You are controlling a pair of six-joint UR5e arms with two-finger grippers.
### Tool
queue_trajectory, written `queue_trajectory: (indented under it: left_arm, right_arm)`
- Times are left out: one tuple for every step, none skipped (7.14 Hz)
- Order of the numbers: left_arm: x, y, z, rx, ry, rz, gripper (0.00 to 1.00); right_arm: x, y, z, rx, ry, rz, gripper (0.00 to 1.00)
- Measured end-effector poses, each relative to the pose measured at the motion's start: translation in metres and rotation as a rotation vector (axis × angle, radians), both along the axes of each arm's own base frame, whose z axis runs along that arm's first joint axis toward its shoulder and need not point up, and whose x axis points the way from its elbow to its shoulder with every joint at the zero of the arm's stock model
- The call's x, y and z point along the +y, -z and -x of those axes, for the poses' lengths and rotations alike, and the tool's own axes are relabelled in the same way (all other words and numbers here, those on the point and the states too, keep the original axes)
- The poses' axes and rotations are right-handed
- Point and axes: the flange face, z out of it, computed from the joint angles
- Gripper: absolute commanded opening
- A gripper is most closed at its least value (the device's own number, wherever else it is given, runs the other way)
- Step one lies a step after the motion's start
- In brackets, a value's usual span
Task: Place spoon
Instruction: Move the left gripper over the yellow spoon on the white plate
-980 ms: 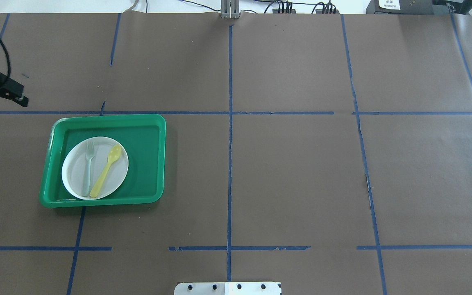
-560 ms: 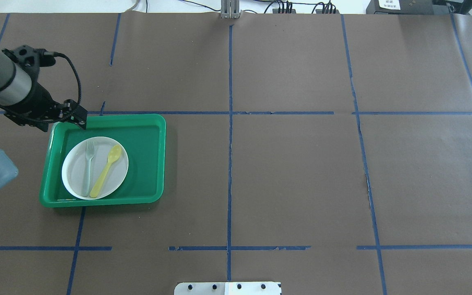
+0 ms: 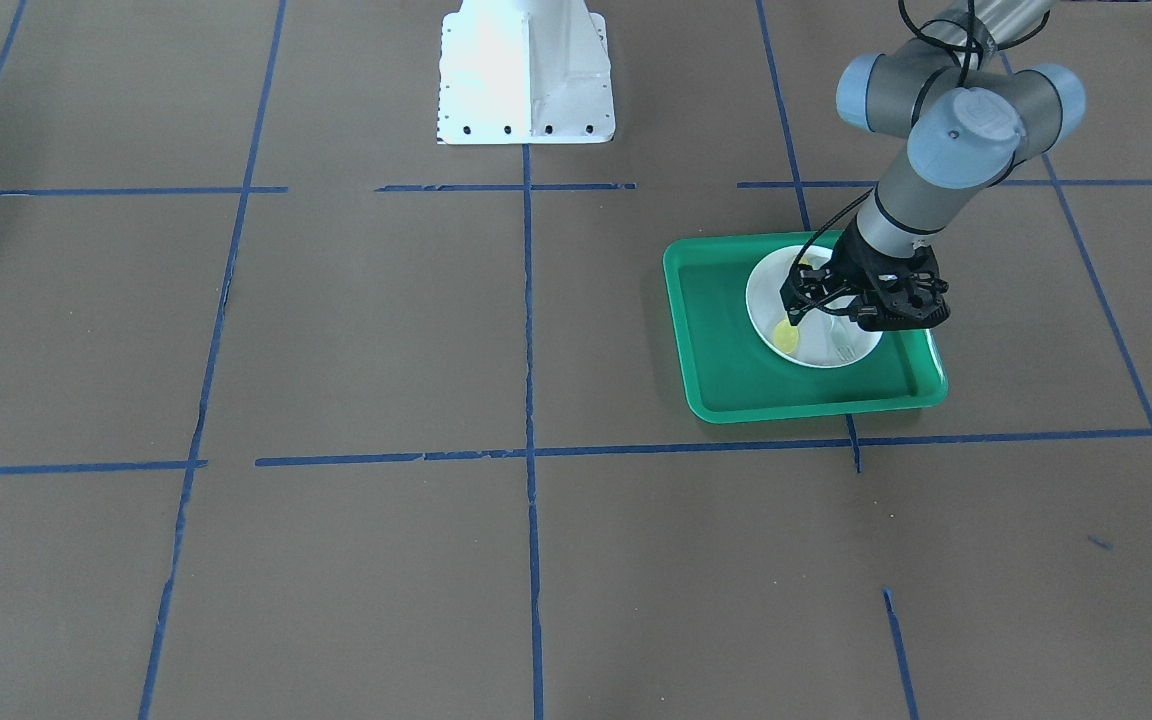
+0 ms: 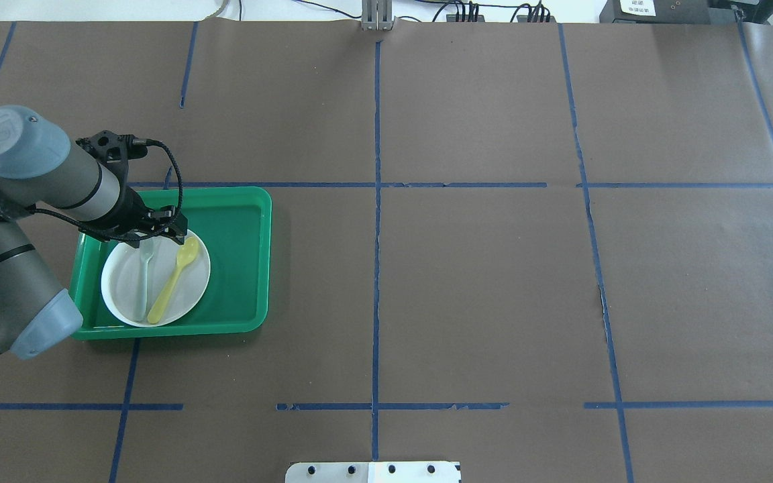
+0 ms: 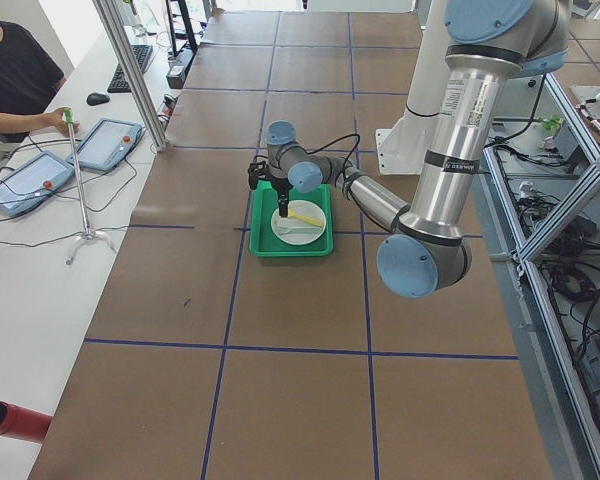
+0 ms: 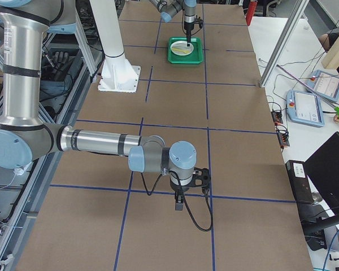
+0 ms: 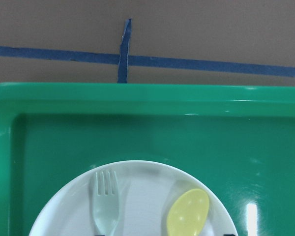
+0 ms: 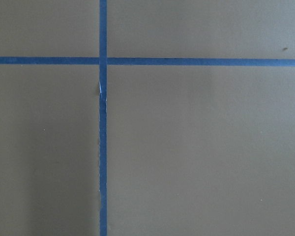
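spoon point(image 4: 173, 280), light yellow, lies flat on the white plate point(image 4: 118, 288), unheld. the left gripper point(image 4: 160, 236) hangs over the far end of that plate, pointing down, above the spoon's bowl and the tines of the fork point(image 4: 142, 285). its jaws stand apart: in the left wrist view only two dark tips show at the bottom edge, one by the fork's neck and one just past the spoon's bowl, with both utensils between them. whether the tips touch the plate cannot be told.

the spoon's bowl points away from the robot. its handle slants back toward the robot and to its left, ending at the plate's near rim. the fork, pale grey-green, lies beside it on the robot's left, tines also away, and the two handle ends come close together.

the plate sits in the left part of the green tray point(image 4: 242, 268), close against its near wall. the tray rests on the brown table cover point(image 4: 480, 282), on the robot's left, just on the robot's side of a blue tape line point(image 4: 306, 184).

the right gripper point(image 6: 179, 204) points down near a tape crossing, well apart from the tray. its opening cannot be told.
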Motion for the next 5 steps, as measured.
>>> queue_trajectory:
  left_arm:
    - [0.006, -0.004, -0.010, -0.004, -0.010, 0.000, 0.74]
    - [0.011, -0.007, -0.017, -0.010, -0.020, 0.003, 0.72]
    - [0.015, -0.010, -0.024, -0.014, -0.030, 0.006, 0.72]
    - [0.018, -0.011, -0.027, -0.016, -0.038, 0.007, 0.71]
    - [0.021, -0.011, -0.031, -0.016, -0.045, 0.008, 0.71]
  right_arm:
    - [0.000, 0.000, 0.000, 0.000, 0.000, 0.000, 1.00]
    - [0.000, 0.000, 0.000, 0.000, 0.000, -0.001, 1.00]
    - [0.000, 0.000, 0.000, 0.000, 0.000, -0.001, 1.00]
    - [0.000, 0.000, 0.000, 0.000, 0.000, -0.001, 1.00]
    - [0.000, 0.000, 0.000, 0.000, 0.000, -0.001, 1.00]
